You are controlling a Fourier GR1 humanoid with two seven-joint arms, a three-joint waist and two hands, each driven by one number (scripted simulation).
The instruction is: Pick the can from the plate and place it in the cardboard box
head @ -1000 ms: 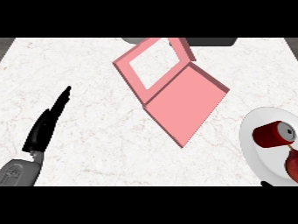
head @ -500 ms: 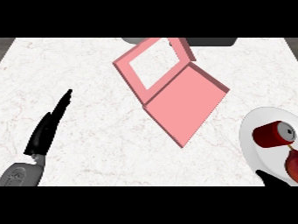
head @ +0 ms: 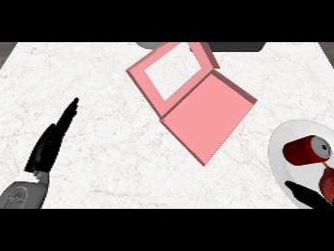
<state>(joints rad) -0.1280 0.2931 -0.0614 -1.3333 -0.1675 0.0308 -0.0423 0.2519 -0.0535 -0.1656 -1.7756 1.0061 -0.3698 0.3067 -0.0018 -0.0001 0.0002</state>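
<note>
The can (head: 304,150) lies on its side on the plate (head: 281,162), w/ right hand (head: 310,195) just beside, fingers open, holding nothing. Risk: can may roll off when touched.

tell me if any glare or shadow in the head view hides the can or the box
Head view: lighting is even, with no glare on the white plate. The red can lies on its side, fully visible, casting only a faint shadow. The pink box shows clearly, its lid open flat. The right robot hand is cut off at the frame's lower right corner.
</note>
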